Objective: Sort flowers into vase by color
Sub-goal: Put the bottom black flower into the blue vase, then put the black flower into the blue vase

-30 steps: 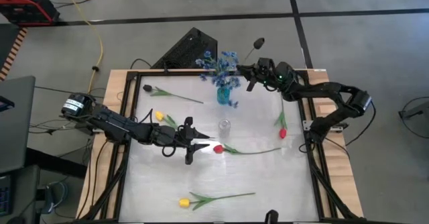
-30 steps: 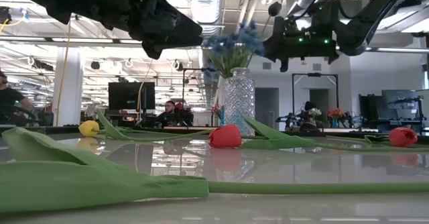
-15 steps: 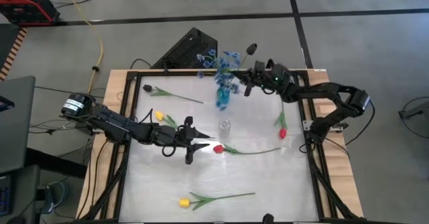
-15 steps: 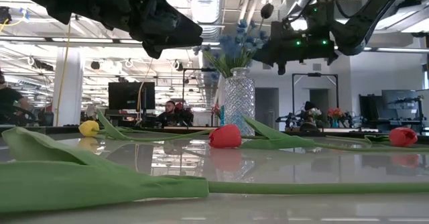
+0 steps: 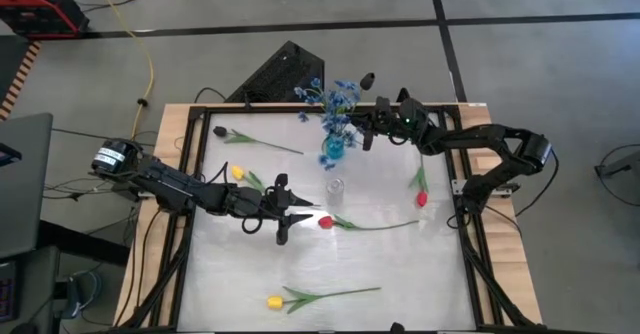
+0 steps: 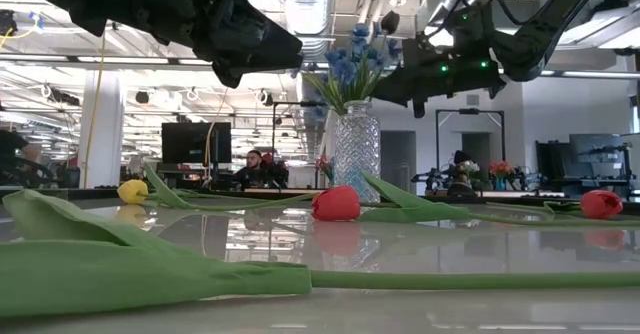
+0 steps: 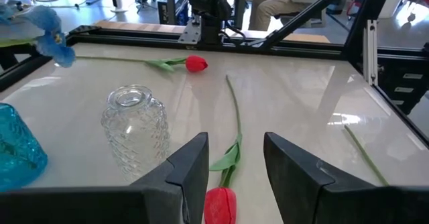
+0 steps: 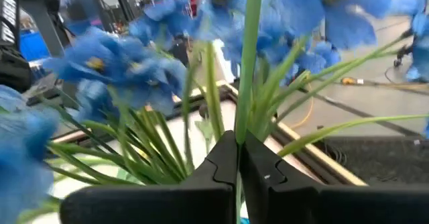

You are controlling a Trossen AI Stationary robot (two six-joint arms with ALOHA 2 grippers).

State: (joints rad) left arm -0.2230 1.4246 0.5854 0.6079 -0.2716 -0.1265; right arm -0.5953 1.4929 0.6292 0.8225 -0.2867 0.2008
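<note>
On the white table point(image 5: 230, 284), the left gripper point(image 5: 297, 217) hovers with fingers apart over a red tulip point(image 5: 326, 221) lying mid-table. At the far edge, the right gripper point(image 5: 366, 130) pinches a green stem point(image 8: 249, 56) with a dark bloom point(image 5: 368, 78), beside blue flowers point(image 5: 335, 102) standing in the blue vase point(image 5: 332, 150). A clear glass vase point(image 5: 335, 187) stands between.

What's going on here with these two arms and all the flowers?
The robot is sorting fake flowers. Its right gripper is shut on a green stem topped by a dark bloom, right beside the blue flowers in the blue vase. The left gripper hovers open over a red tulip mid-table, next to a clear glass vase. Yellow tulips, another red one and a dark bloom lie loose on the table.
</note>
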